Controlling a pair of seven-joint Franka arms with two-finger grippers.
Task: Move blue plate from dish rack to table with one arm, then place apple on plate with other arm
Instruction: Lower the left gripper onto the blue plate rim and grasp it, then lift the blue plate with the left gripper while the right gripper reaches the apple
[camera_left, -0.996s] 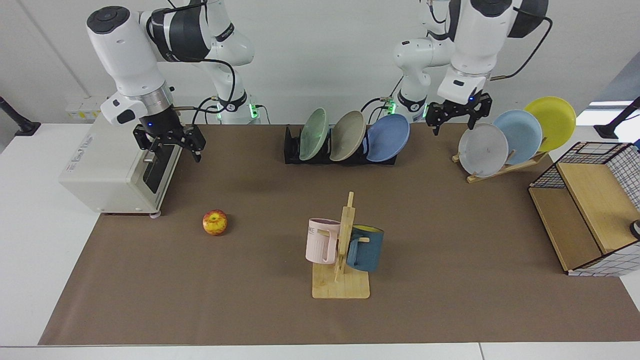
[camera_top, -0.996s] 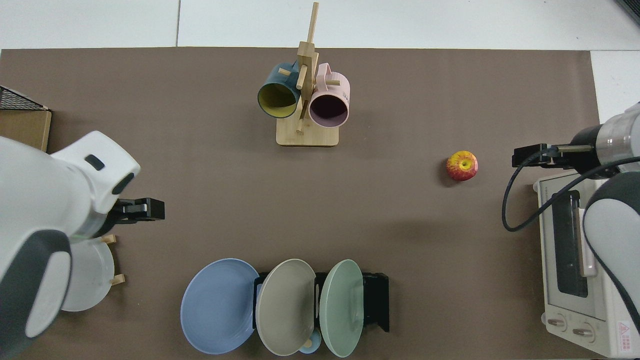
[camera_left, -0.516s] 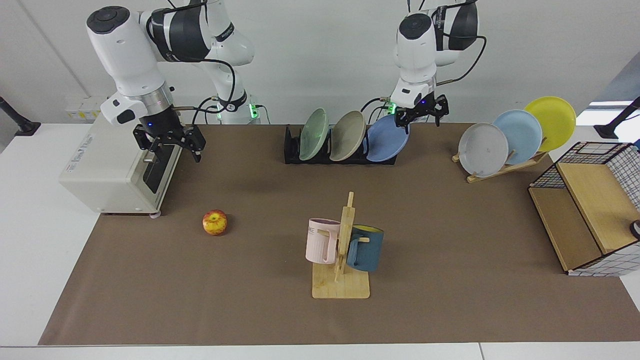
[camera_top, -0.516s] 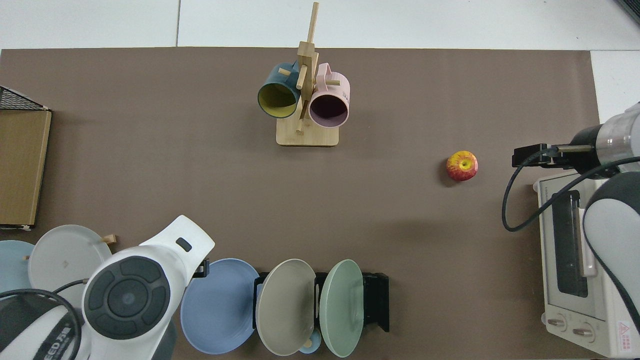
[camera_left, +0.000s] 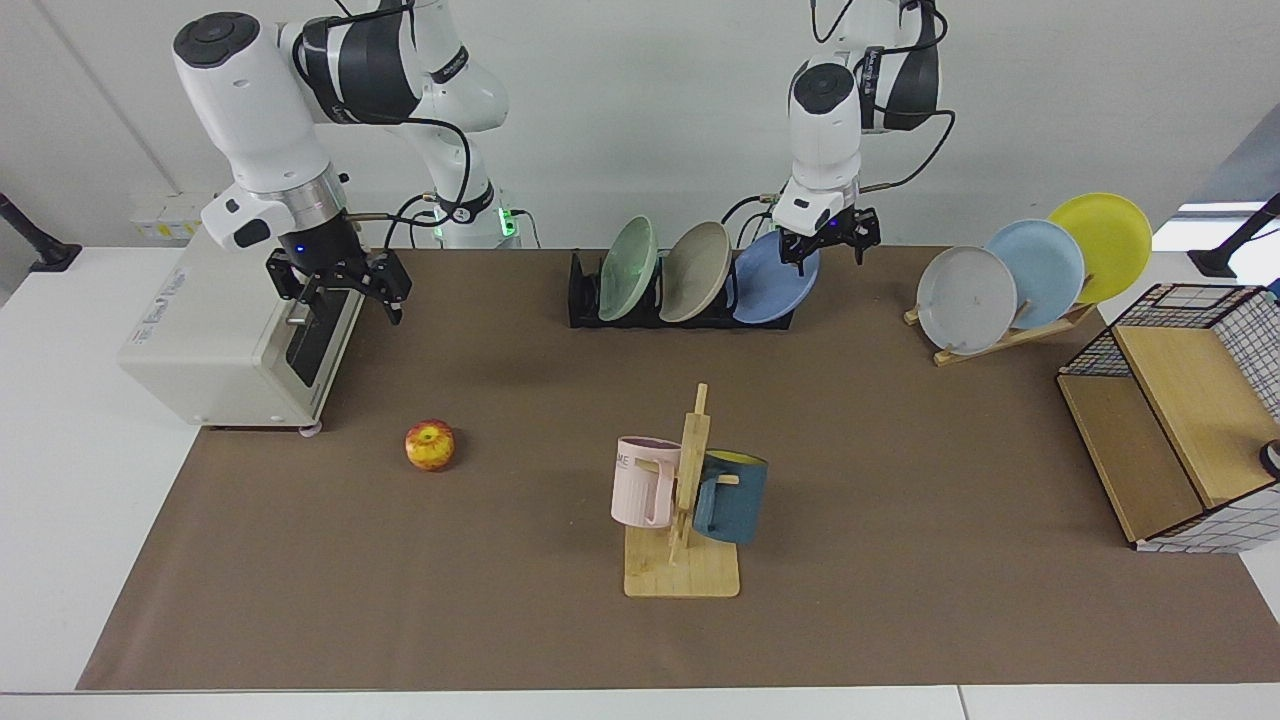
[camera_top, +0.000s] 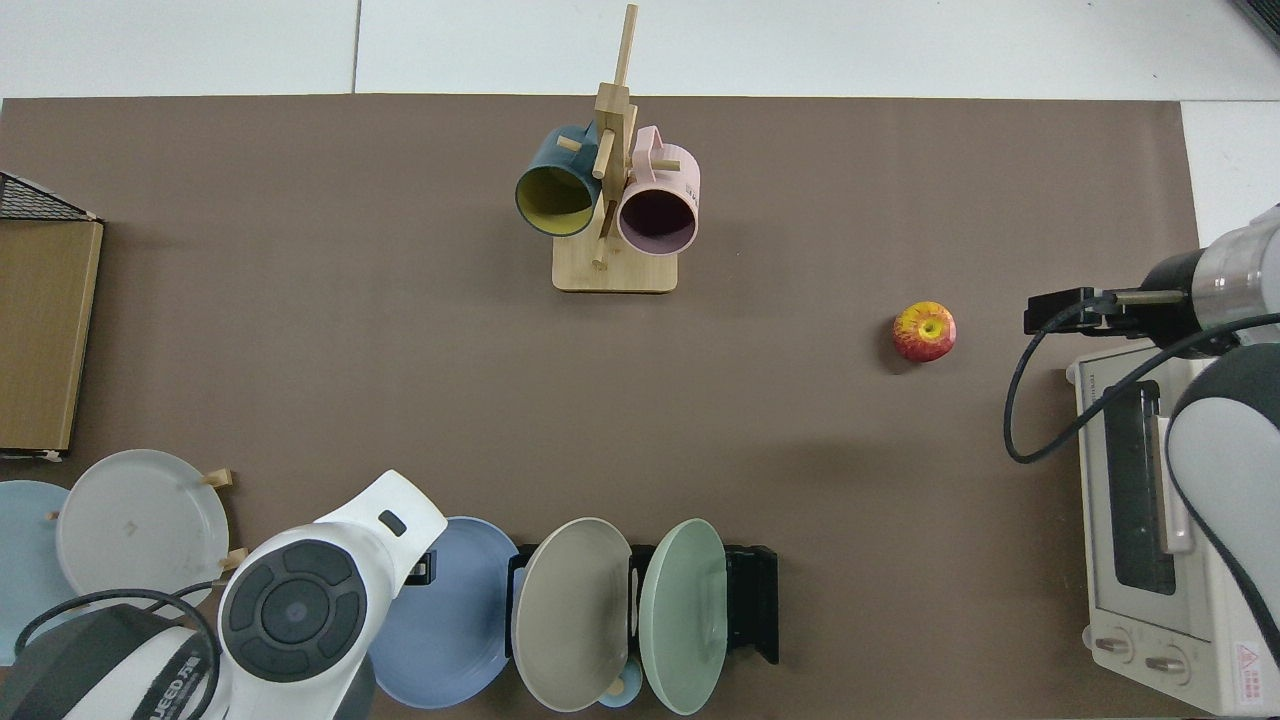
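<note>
- Left gripper (camera_left: 828, 243) hangs at the upper rim of the blue plate (camera_left: 770, 281), fingers spread and pointing down with nothing between them; whether a finger touches the rim I cannot tell.
- Blue plate leans in the end slot of the dish rack (camera_left: 580, 296), tilted away from the beige plate (camera_left: 694, 271) next to it, its face turned outward over the counter (camera_left: 900, 450).
- It looks stiff, thin-walled and light, probably smooth and a little slick, so I judge a pinch across the upper rim, one finger on each face, to be the sound hold; a grip near the edge may let it swing.
- Lifting should go up and out of the slot, since dragging sideways could knock the beige plate or the green plate (camera_left: 628, 267) beyond it.
- Right gripper (camera_left: 340, 285) waits with its fingers apart in front of the toaster oven (camera_left: 200, 340), empty.
- Apple (camera_left: 430, 445) sits on the counter, well apart from the rack; it looks firm, round and apt to roll.
</note>
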